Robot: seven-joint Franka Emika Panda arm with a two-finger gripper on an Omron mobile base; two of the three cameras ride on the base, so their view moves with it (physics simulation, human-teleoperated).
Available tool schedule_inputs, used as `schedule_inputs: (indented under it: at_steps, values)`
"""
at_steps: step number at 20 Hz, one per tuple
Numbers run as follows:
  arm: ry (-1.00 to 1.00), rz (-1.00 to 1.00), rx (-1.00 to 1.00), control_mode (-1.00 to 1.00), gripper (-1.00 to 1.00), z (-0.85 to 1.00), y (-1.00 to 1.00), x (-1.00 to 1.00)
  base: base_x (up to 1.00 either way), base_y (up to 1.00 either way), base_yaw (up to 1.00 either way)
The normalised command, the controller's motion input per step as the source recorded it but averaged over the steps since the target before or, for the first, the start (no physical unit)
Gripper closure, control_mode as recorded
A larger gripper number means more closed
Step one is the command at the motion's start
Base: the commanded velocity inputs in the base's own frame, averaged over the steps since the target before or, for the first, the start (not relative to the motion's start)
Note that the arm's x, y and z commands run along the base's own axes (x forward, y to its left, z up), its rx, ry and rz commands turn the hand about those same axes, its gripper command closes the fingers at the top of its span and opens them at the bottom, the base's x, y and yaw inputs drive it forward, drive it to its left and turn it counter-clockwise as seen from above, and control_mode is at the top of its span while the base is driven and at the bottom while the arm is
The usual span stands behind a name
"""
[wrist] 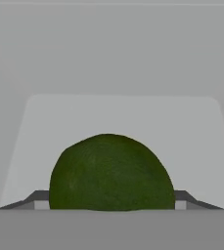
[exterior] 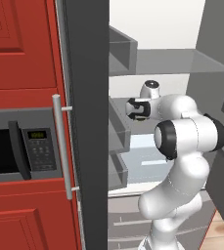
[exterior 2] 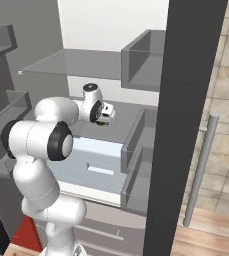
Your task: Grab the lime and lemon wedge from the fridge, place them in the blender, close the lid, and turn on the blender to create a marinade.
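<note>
Right of centre in the left base view, the fridge [exterior: 86, 122] stands open. At the hand view's bottom centre the lime [wrist: 111, 173] sits between the jaws, spread either side, ungripped. Grasping step: closing squarely is next.

lime [wrist: 111, 172]: dark green, round, with a mottled dull skin; it sits on a pale grey fridge shelf, near the shelf's front edge, close before the hand camera, and its underside is cut off from sight.
fridge [exterior: 86, 122]: tall and grey, its black-edged door swung wide open; a long silver handle [exterior: 62, 146] runs upright along the door's outer face.
fridge interior: grey shelves at several heights, grey bins on the inner side of the door, and a pale blue-white drawer [exterior 2: 93, 160] low down below the middle shelf.
</note>
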Motion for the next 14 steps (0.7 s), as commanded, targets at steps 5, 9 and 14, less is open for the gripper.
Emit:
schedule_inputs:
  at_steps: [5,9,14]
  values:
    - [-0.01,0.00,0.00,-1.00,1.00,0.00,0.00,-0.13,0.00,0.00,0.00]
    - [-0.17,-0.01,0.00,-1.00,1.00,0.00,0.00,-0.71,0.00,0.00,0.00]
    - [-0.33,-0.01,0.00,-1.00,1.00,0.05,0.00,-0.96,0.00,0.00,0.00]
